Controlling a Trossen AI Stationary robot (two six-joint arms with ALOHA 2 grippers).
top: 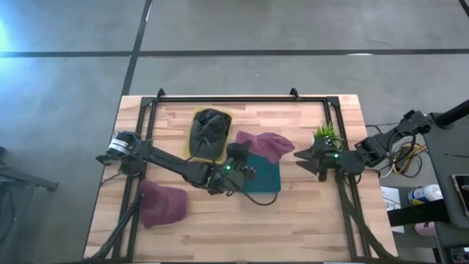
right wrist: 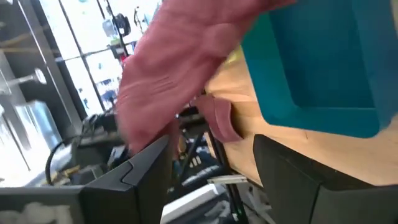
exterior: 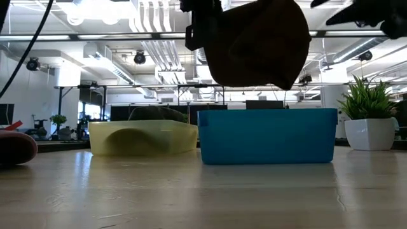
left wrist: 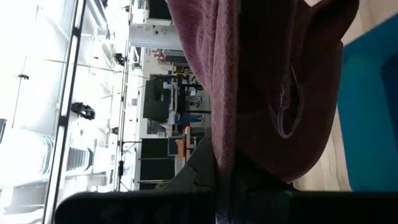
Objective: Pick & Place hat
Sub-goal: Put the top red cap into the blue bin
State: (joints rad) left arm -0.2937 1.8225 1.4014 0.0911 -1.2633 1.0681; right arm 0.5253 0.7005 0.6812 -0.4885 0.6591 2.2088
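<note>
Maroon hat (left wrist: 261, 81) fills the left wrist view, its cloth hanging close before the lens with a small stitched loop on it; held aloft by the left gripper (top: 238, 155), jaws clamped on the fabric near its edge. From above, this hat (top: 265, 145) hangs over the far edge of the teal bin (top: 265, 177), partly above the bin and partly above bare table; at table height it shows as a dark bundle (exterior: 257, 41) lifted clear above the bin's rim (exterior: 267, 135). Yellow bin (top: 211, 133) — just left of the teal one, toward the table's far side — holds a dark grey hat (top: 209, 126); its pale wall shows low across the table (exterior: 143, 138). Second maroon hat (top: 163, 203), lying flat on the wood table (top: 308, 220) near the left front, well apart from both bins. Right gripper (top: 302, 158) — hovering just right of the teal bin, near the held hat; its jaws are part open. Small potted plant (top: 326, 134) in a white pot (exterior: 370, 133), standing at the table's right side, just behind the right arm. Black frame rails (top: 227, 98) run along the table's far edge and down both sides.
</note>
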